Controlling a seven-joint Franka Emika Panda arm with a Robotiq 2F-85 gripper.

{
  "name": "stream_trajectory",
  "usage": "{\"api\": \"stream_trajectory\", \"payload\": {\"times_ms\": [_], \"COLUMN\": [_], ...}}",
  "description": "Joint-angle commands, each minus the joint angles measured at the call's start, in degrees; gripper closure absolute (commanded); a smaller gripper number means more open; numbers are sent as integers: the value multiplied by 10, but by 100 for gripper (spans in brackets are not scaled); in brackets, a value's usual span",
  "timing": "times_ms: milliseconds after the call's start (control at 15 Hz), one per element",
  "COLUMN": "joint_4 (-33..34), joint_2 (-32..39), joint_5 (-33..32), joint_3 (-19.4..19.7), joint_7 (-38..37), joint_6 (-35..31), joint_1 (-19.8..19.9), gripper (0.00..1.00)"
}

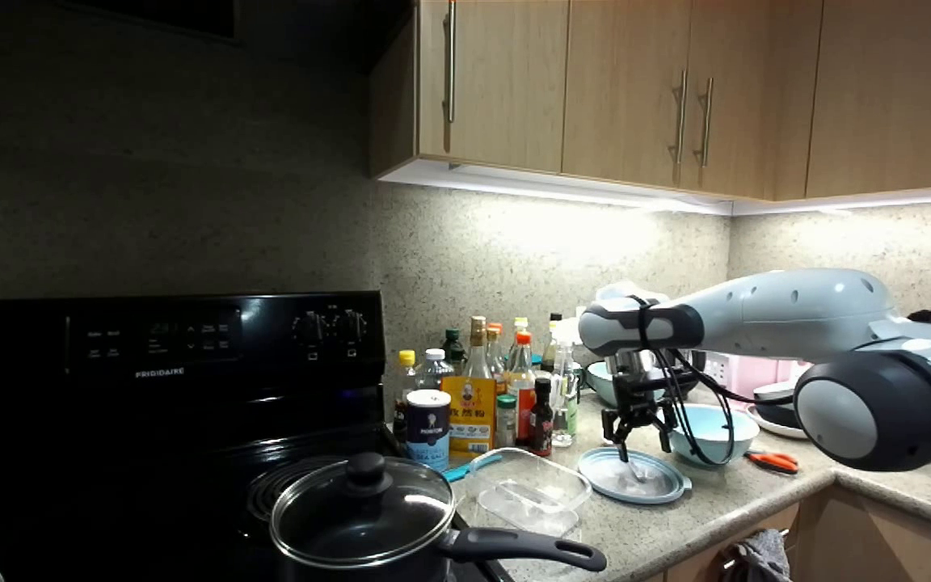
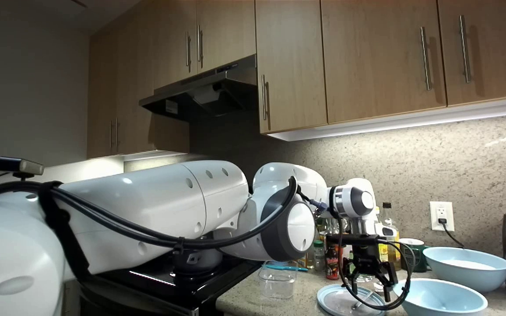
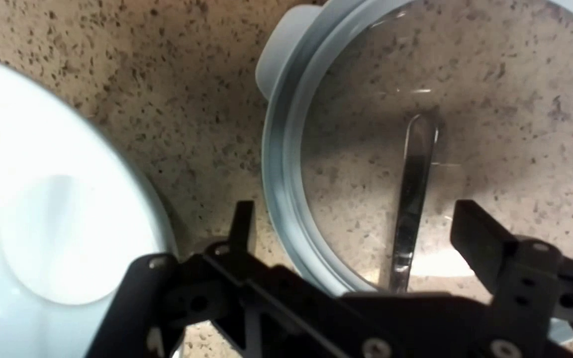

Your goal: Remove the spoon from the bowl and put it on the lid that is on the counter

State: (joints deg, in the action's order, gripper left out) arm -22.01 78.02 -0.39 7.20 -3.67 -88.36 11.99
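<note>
Jaws: spread wide and free at the end of the black gripper (image 3: 354, 211).
Spoon (image 3: 411, 204): lying on the lid (image 3: 281, 169), under the gap between the jaws. In the wrist view one end hides behind the gripper.
Lid: round, see-through in the middle, pale blue at the edge. It sits on the counter (image 3: 192, 84) below the jaws, one jaw over it and one past its edge.
Bowl (image 2: 439, 294): pale blue, just beside the jaws.
Second bowl (image 2: 477, 278): pale blue too, behind the near bowl and farther from the jaws.
Clear box (image 2: 277, 285): across the lid from the bowl, well apart from the jaws.
Bottles (image 1: 524, 396): a bunch standing farther back than the jaws.
Black pot (image 1: 368, 574): on the stove (image 1: 191, 388), well away from the jaws.
</note>
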Motion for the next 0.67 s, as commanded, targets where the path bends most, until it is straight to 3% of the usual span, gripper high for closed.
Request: {"api": "stream_trajectory", "payload": {"times_ms": [0,533,600], "joint_4": [-6,29,0], "joint_2": [4,9,-9], "joint_5": [8,-6,-8], "joint_3": [-11,-12,-11], "joint_7": [23,-24,-29], "joint_6": [-20,11,-1], "joint_1": [13,-1,-6], "gripper": [0,0,0]}}
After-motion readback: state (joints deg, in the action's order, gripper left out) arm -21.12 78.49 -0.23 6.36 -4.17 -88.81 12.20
